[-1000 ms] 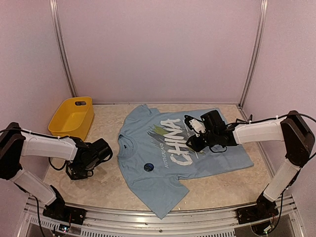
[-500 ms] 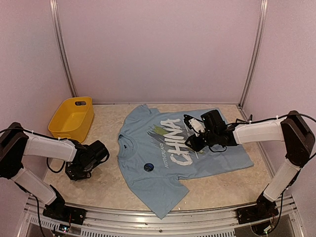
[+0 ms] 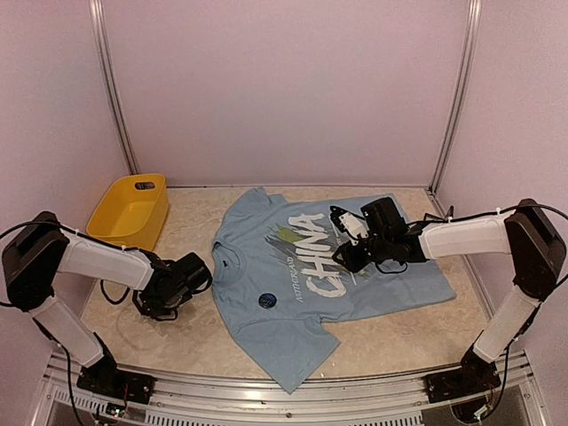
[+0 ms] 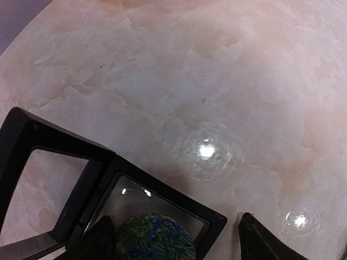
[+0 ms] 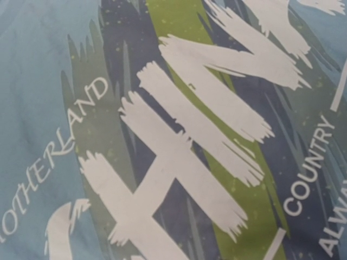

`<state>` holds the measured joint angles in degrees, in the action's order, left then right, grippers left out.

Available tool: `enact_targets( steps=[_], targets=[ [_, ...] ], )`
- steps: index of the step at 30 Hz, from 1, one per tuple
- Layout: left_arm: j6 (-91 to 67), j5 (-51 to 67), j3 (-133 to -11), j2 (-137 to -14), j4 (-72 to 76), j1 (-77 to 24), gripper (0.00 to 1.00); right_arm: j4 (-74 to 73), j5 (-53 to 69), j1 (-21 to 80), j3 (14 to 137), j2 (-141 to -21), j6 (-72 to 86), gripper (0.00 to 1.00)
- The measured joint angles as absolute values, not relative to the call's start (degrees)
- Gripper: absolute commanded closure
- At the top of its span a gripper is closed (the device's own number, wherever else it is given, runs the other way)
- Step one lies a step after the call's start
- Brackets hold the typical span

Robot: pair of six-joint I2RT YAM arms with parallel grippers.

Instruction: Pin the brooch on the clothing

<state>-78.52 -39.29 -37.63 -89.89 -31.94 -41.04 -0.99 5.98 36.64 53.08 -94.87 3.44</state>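
Observation:
The light blue T-shirt (image 3: 266,257) with white "CHINA" lettering lies flat mid-table. A small dark round badge (image 3: 267,301) sits on its chest. My left gripper (image 3: 160,300) is low over the table just left of the shirt. In the left wrist view it (image 4: 181,246) is open, its fingertips (image 4: 260,244) straddling a black hinged case (image 4: 162,195) with a clear window. A round blue-and-green brooch (image 4: 157,238) lies in that case. My right gripper (image 3: 346,253) rests low over the shirt's print (image 5: 179,162); its fingers do not show.
A yellow bin (image 3: 129,213) stands at the back left. The case's open lid (image 4: 38,162) lies to its left on the marbled tabletop (image 4: 217,81). Walls and metal posts enclose the table on three sides.
My left gripper has moved right, closer to the shirt's collar side. The right arm has stayed almost still over the print.

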Motion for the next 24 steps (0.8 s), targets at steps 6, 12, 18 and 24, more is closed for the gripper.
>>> enact_targets(
  steps=[6, 12, 18, 24],
  targets=[
    [-73.4, -40.6, -41.0, -94.3, -27.0, -42.8, 0.28, -1.0, 6.0, 36.6, 53.1, -94.9, 3.0, 0.68],
    [-63.8, -39.1, -41.6, -95.2, -20.1, -44.5, 0.29, -1.0, 6.0, 36.6, 53.1, -94.9, 2.7, 0.68],
    [-57.8, -36.6, -41.9, -94.9, -17.9, -44.6, 0.21, -1.0, 6.2, 36.6, 53.1, -94.9, 2.6, 0.68],
    [-54.5, -34.1, -43.8, -94.9, -18.8, -42.4, 0.28, -1.4, 6.7, 36.6, 53.7, -95.2, 2.5, 0.68]
  ],
)
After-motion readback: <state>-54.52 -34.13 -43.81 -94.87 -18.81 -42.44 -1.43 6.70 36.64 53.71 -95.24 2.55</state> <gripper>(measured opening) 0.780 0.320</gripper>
